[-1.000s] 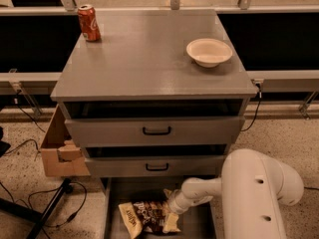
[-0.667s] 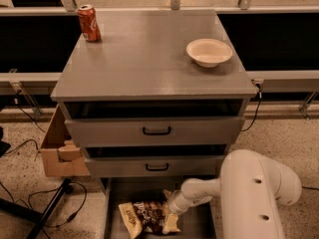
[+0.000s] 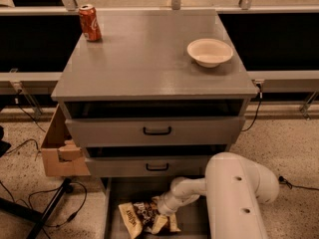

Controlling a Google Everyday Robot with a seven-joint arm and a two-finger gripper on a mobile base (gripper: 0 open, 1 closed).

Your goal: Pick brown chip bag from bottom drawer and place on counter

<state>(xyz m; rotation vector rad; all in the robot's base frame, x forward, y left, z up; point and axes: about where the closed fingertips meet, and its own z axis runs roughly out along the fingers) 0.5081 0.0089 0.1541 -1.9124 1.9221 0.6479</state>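
Note:
The brown chip bag [image 3: 140,215] lies on the floor of the open bottom drawer [image 3: 112,203], dark brown with white lettering and tan edges. My gripper [image 3: 163,218] reaches down into the drawer on a white arm [image 3: 234,193] and sits at the bag's right end, touching it. The counter [image 3: 149,59] is the flat grey top of the cabinet, above the two upper drawers.
A red soda can [image 3: 89,22] stands at the counter's back left corner. A white bowl [image 3: 210,52] sits at the back right. A cardboard box [image 3: 60,151] stands left of the cabinet. Cables and a black stand leg [image 3: 50,210] lie on the floor at left.

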